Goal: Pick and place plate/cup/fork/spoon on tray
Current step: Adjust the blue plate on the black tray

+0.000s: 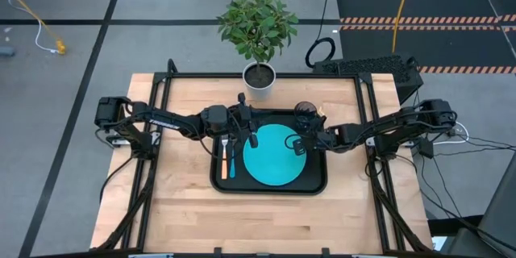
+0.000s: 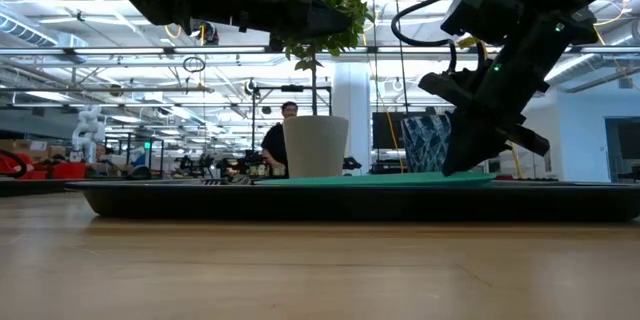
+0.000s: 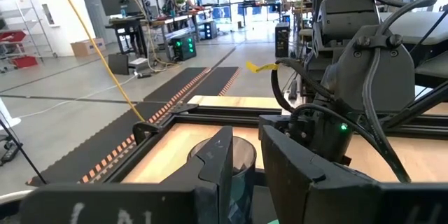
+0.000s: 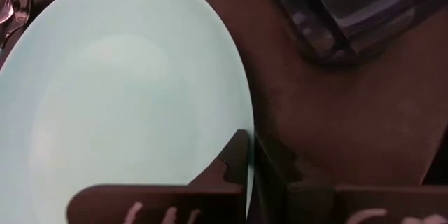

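The turquoise plate (image 1: 272,155) lies flat in the black tray (image 1: 316,185). The orange-handled fork (image 1: 223,164) and the blue-handled spoon (image 1: 232,164) lie side by side in the tray's left part. The dark cup (image 1: 305,113) stands in the tray's far right corner. My right gripper (image 1: 297,145) is at the plate's right edge, shut on its rim. My left gripper (image 1: 251,135) hovers above the tray's far left part, over the plate's far left edge, its fingers a narrow gap apart and empty. My right gripper pinches the plate's rim (image 4: 247,150) at the plate's right side between its two fingers: one finger (image 4: 231,164) lies over the plate, the other (image 4: 287,178) stands outside it over the tray. The fingers slant down from the table's right. The plate rests flat on the tray.
A white pot with a green plant (image 1: 260,75) stands at the table's far edge, just behind the tray. Bare wooden table (image 1: 266,222) lies on the near side of the tray. A person (image 2: 275,140) shows far off in the room.
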You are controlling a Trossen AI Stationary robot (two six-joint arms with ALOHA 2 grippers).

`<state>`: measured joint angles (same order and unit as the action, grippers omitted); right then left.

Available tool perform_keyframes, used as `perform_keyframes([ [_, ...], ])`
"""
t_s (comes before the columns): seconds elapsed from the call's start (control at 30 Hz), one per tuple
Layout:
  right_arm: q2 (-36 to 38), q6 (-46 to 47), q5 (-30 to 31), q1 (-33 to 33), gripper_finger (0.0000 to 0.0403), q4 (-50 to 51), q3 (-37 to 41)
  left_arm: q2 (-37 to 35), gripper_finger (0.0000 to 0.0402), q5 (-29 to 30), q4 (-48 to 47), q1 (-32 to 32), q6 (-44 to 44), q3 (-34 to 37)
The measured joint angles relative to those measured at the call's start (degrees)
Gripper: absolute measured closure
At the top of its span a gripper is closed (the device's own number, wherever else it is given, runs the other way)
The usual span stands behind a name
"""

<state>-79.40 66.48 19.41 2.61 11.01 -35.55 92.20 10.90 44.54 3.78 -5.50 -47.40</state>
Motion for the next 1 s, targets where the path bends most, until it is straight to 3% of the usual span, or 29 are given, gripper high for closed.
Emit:
perform_keyframes([
  [0.77, 0.0, 0.5, -2.99, 0.0, 0.0358, -0.04, 0.0, 0.0, 0.0321, -0.02, 0.01, 0.01, -0.2, 0.0],
  [1.0, 0.02, -0.86, -3.02, 0.13, 0.0319, -0.4, 0.0, 0.0, 0.0321, -0.02, 0.01, 0.06, -0.13, -0.01],
])
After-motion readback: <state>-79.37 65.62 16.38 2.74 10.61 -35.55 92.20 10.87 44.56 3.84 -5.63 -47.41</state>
